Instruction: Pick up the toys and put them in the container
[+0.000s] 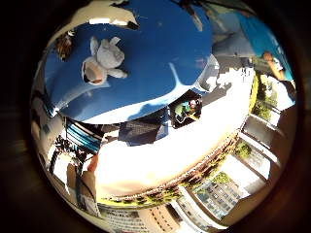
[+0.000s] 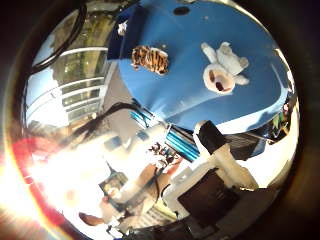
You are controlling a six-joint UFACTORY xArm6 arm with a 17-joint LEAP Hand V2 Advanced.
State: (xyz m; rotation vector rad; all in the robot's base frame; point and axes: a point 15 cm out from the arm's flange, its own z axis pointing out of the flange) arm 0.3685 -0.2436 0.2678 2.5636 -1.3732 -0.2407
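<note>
A white plush toy [image 2: 222, 68] lies on the blue table [image 2: 180, 95]. A striped orange and brown plush toy [image 2: 150, 60] lies beside it, a little away from it. The right little finger side palm view shows the white toy [image 1: 102, 58] and a brown toy [image 1: 65, 44] on the same blue top. My hand [image 2: 225, 160] is high above the table, well away from the toys. One white and black finger [image 2: 212, 138] shows, fairly straight, with nothing against it. I see no container that I can name.
A small white thing [image 2: 123, 28] and a dark round thing [image 2: 180, 12] lie near the table's far side. Beyond the table edge are railings and buildings [image 1: 219, 189]. A dark object [image 1: 185, 109] stands beside the table.
</note>
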